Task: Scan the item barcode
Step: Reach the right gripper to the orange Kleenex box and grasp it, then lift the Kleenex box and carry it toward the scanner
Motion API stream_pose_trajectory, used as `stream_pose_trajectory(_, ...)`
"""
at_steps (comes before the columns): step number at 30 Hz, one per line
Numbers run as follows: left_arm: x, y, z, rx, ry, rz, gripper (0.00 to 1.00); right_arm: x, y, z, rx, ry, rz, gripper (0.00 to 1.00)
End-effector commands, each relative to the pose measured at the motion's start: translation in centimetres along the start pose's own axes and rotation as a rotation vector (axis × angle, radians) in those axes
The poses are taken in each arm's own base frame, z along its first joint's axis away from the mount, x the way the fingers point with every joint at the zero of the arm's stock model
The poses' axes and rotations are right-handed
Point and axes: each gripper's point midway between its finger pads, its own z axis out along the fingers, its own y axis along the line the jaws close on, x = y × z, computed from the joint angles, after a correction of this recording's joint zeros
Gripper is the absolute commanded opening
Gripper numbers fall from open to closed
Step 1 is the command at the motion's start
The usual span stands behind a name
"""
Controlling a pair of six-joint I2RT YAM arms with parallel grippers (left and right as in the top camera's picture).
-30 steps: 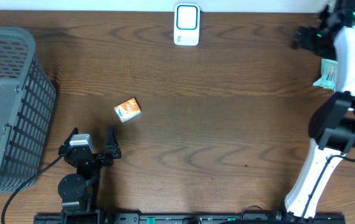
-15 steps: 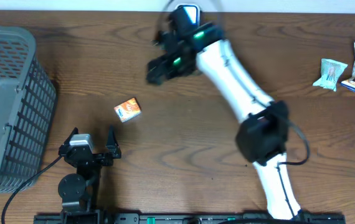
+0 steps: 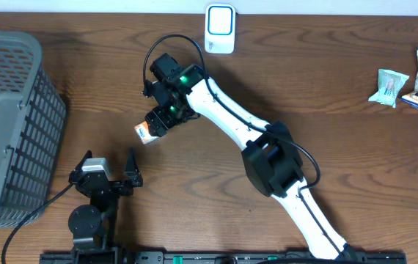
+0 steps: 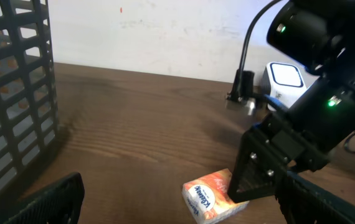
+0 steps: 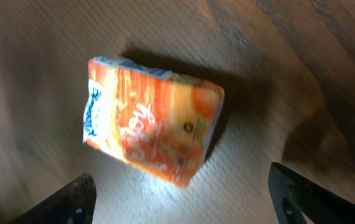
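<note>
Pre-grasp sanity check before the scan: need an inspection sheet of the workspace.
Surface: brown wooden table, nothing spilled seen.
Job's things: small orange plastic packet lying flat; white-and-blue barcode scanner at far edge.
Clutter: grey plastic mesh basket at left; coloured snack packets at right edge.
Hands: right hand open over the packet, no contact seen; left hand open, empty.
Cables: black cable loop at right wrist; black lead from left arm.
Surroundings: white wall behind table.

Three views share packet (image 5: 152,127); right wrist nearest, seemingly facing down
</note>
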Motion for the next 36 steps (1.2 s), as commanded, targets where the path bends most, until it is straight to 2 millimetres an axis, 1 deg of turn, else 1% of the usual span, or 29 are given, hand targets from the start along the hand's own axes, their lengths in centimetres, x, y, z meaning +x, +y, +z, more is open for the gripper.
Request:
stream_pose_trajectory(1,1.6,0.1,0.2,0.001,0.039,0.011,0.98,0.6,0.6,3.2,-0.081,0.030,0.020,0.81)
stream_pose_trajectory(3,1.6,0.1,0.2,0.001,0.039,0.011,0.98,0.8,0.8,4.0,-0.114,0.037,0.048,0.78)
stream_pose_trajectory(6,1.6,0.1,0.2,0.001,0.039,0.011,0.98,1.2,0.3,5.1,-0.116,0.054,0.066,0.72)
stream_pose_trajectory(7,1.6,0.1,0.2,0.001,0.039,0.011,0.98,1.3,0.3,5.3,-0.115,0.054,0.066,0.63)
stream_pose_trajectory(8,1.6,0.1,0.2,0.001,0.039,0.011,0.98,1.3,0.2,5.5,-0.115,0.056,0.066,0.60)
stream_pose_trajectory(9,1.6,0.1,0.2,0.001,0.039,0.011,0.98,1.5,-0.1,5.8,-0.103,0.060,0.060,0.42)
stream_pose_trajectory(10,1.6,0.1,0.2,0.001,0.039,0.011,0.98,1.7,-0.6,6.1,-0.080,0.068,0.046,0.27)
stream_pose_trajectory(11,1.6,0.1,0.2,0.001,0.039,0.011,0.98,2.2,-1.2,6.2,-0.043,0.085,0.039,0.15)
stream_pose_trajectory(12,1.6,0.1,0.2,0.001,0.039,0.011,0.98,2.6,-1.7,6.2,-0.013,0.098,0.032,0.07)
stream_pose_trajectory(13,1.6,0.1,0.2,0.001,0.039,0.011,0.98,2.9,-2.2,6.1,0.017,0.112,0.020,0.01)
stream_pose_trajectory(14,1.6,0.1,0.2,0.001,0.039,0.011,0.98,3.0,-2.3,6.1,0.022,0.117,0.005,0.01)
stream_pose_trajectory(16,1.6,0.1,0.2,0.001,0.039,0.011,0.98,3.1,-1.7,6.1,-0.015,0.118,-0.057,0.01)
stream_pose_trajectory(18,1.6,0.1,0.2,0.001,0.038,0.011,0.98,3.2,-0.7,5.6,-0.105,0.113,-0.222,0.01)
stream_pose_trajectory(19,1.6,0.1,0.2,0.001,0.039,0.011,0.98,3.3,-0.5,5.1,-0.138,0.112,-0.294,0.01)
stream_pose_trajectory(21,1.6,0.1,0.2,0.001,0.038,0.011,0.98,3.4,-0.5,3.8,-0.177,0.105,-0.361,0.01)
stream_pose_trajectory(22,1.6,0.1,0.2,0.001,0.039,0.011,0.98,3.3,-0.3,2.6,-0.216,0.088,-0.398,0.01)
stream_pose_trajectory(24,1.6,0.1,0.2,0.001,0.039,0.011,0.98,2.9,0.9,-0.7,-0.377,0.007,-0.508,0.01)
stream_pose_trajectory(25,1.6,0.1,0.2,0.001,0.040,0.011,0.98,2.9,1.3,-1.8,-0.424,-0.020,-0.527,0.01)
stream_pose_trajectory(26,1.6,0.1,0.2,0.001,0.040,0.011,0.98,3.0,1.9,-3.9,-0.513,-0.075,-0.577,0.01)
stream_pose_trajectory(27,1.6,0.1,0.2,0.001,0.041,0.011,0.98,3.1,2.2,-5.1,-0.560,-0.107,-0.605,0.01)
stream_pose_trajectory(28,1.7,0.1,0.2,0.000,0.043,0.011,0.98,3.7,2.5,-7.9,-0.658,-0.189,-0.682,0.01)
stream_pose_trajectory(30,1.7,0.1,0.2,0.000,0.044,0.011,0.98,4.7,2.4,-10.8,-0.747,-0.292,-0.767,0.01)
stream_pose_trajectory(31,1.7,0.1,0.2,0.000,0.044,0.011,0.98,5.1,2.3,-11.7,-0.770,-0.329,-0.794,0.01)
stream_pose_trajectory(32,1.7,0.1,0.2,0.000,0.044,0.011,0.98,5.3,1.7,-12.6,-0.785,-0.370,-0.798,0.01)
stream_pose_trajectory(33,1.7,0.1,0.2,0.000,0.044,0.011,0.98,5.2,0.9,-13.0,-0.778,-0.388,-0.785,0.01)
stream_pose_trajectory(34,1.7,0.1,0.2,0.000,0.044,0.011,0.98,5.1,0.2,-13.3,-0.763,-0.413,-0.808,0.01)
stream_pose_trajectory(36,1.7,0.1,0.2,0.000,0.044,0.011,0.98,5.0,-0.2,-13.5,-0.749,-0.437,-0.847,0.01)
